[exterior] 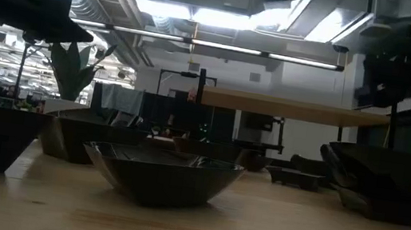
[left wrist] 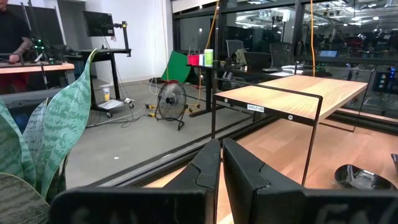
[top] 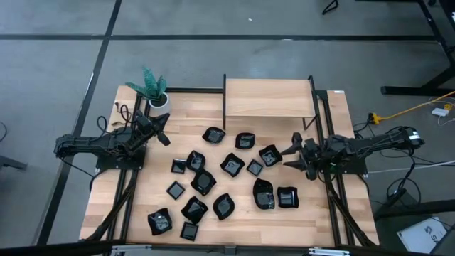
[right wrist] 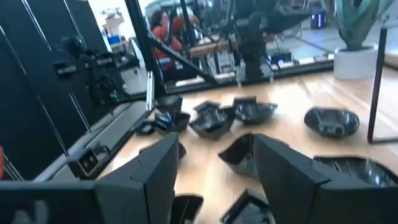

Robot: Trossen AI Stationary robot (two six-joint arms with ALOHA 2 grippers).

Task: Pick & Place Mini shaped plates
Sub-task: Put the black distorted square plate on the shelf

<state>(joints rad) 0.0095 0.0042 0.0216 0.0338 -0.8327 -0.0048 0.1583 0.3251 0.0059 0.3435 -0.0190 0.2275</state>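
no brand or label can be read: a small white tag on the front bar of the wooden shelf (left wrist: 292,102) carries print too small to make out, and a card on the floor off the table's corner shows only unclear marks.

the left gripper (top: 163,130) hangs in the air with its fingers (left wrist: 208,168) drawn nearly together, just a thin gap between them, and nothing held or touched. the white pot with a green plant (top: 158,96) stands just beside it, toward the table's back edge.

the right gripper (top: 292,151) has its jaws about half open and empty, raised above the wooden table (top: 327,213), touching nothing. the mini shaped plates (top: 232,164) lie scattered across the table between the two grippers and toward its front edge. one dish (top: 269,155) sits right by the right gripper's fingertips, and two more (top: 286,197) lie near it toward the front edge. the closest plate to the left gripper (top: 212,134) lies a little way off its tips.
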